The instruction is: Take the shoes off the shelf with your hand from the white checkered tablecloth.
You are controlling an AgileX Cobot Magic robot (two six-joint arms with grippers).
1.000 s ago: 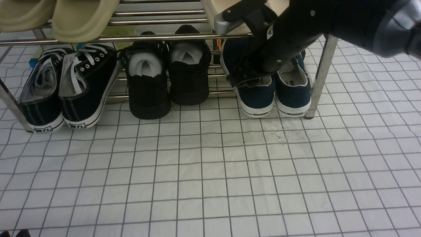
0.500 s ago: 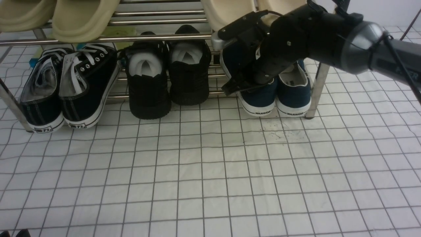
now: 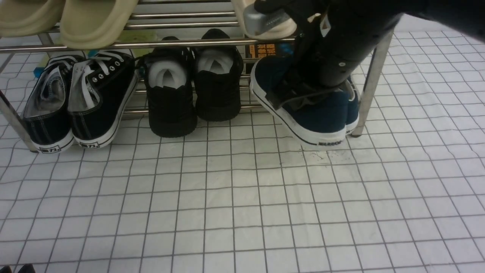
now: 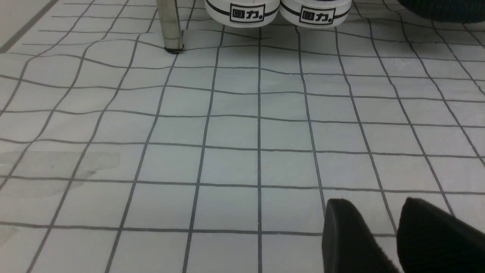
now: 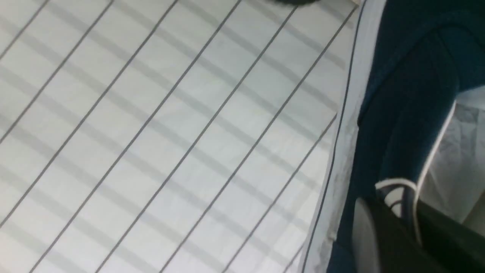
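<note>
The shoes are navy slip-ons with white soles at the right end of the steel shelf [image 3: 182, 42]. One shoe [image 3: 318, 113] hangs tilted, its heel toward me, just above the white checkered tablecloth [image 3: 242, 197]. My right gripper [image 3: 291, 96] is shut on its side wall. In the right wrist view the gripper [image 5: 409, 204] pinches the navy canvas and white trim of that shoe [image 5: 401, 106]. The other shoe [image 3: 353, 110] peeks out behind it, mostly hidden. My left gripper [image 4: 375, 206] rests low over the cloth, partly open and holding nothing.
Black lace-up sneakers [image 3: 79, 102] and all-black shoes [image 3: 193, 87] stand on the lower bars to the left. Beige slippers [image 3: 91, 22] lie on the upper bars. The shelf's right post [image 3: 369, 91] stands just right of the held shoe. A left post [image 4: 170, 26] shows ahead of my left gripper.
My right gripper has closed on the left navy shoe. It has lifted and swung it forward off the bars, and the shoe now covers most of its partner.
</note>
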